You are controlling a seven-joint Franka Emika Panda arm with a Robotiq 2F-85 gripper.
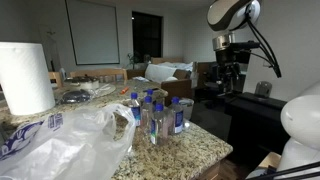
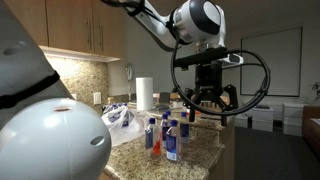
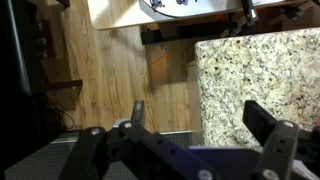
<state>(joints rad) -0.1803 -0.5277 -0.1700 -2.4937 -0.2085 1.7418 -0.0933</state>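
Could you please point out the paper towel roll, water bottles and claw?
paper towel roll (image 1: 25, 78): exterior view, side of roll.
water bottles (image 1: 155, 120): exterior view, middle bottle's body.
claw (image 2: 208, 103): exterior view, between fingertips.

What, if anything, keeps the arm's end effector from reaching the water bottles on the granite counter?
Probably nothing, so likely yes. The open end effector hangs off the counter edge, higher than the water bottles, with only air between them. The plastic bag lies on their far side.

Exterior views: near, level with granite countertop (image 1: 190, 150), from opposing sides; bottles (image 1: 155, 112) shared.
Wrist view: straight down; countertop corner right, wood floor (image 3: 110, 70) left.
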